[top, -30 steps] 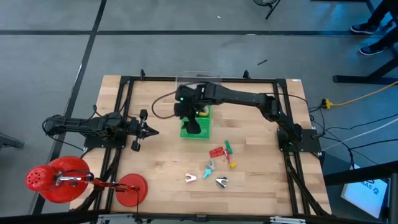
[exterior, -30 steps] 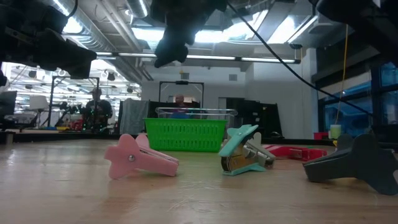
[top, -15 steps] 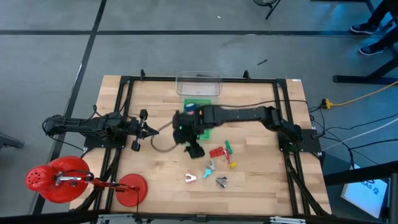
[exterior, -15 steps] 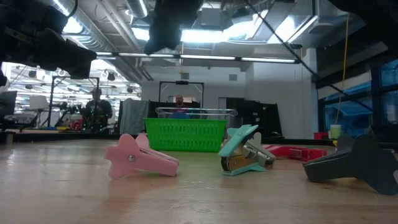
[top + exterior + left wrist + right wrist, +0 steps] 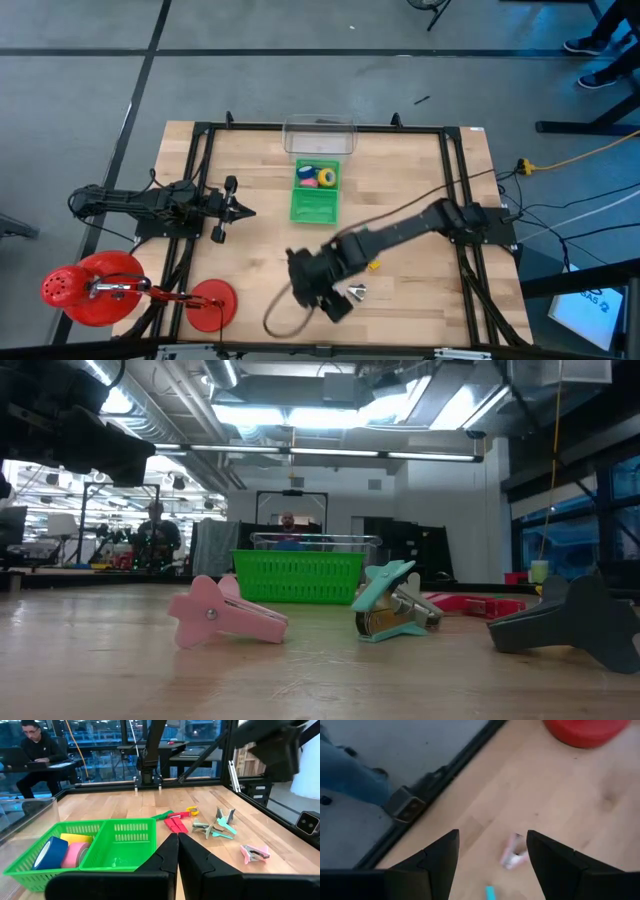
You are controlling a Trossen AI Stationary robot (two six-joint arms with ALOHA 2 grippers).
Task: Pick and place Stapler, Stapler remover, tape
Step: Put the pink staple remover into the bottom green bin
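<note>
the right gripper sits low in the high view, a bit left of centre, over the near part of the wooden table. its fingers are spread wide with nothing between them; in the right wrist view a pink stapler remover shows on the wood in the gap, apart from both fingers, with a bit of teal at the bottom edge.

the left gripper waits at the left side of the frame, mid height, jaws pressed together and empty.

the tape rolls, blue, pink and yellow, lie in the back compartment of the green basket at upper centre; the front compartment looks empty in the left wrist view. a clear bin sits just behind the basket.

a grey remover lies just right of the right gripper, a yellow piece above it. the red stapler and a teal remover show in the left wrist view, right of the basket.

a person sits at a desk in the upper left of that view.
</note>
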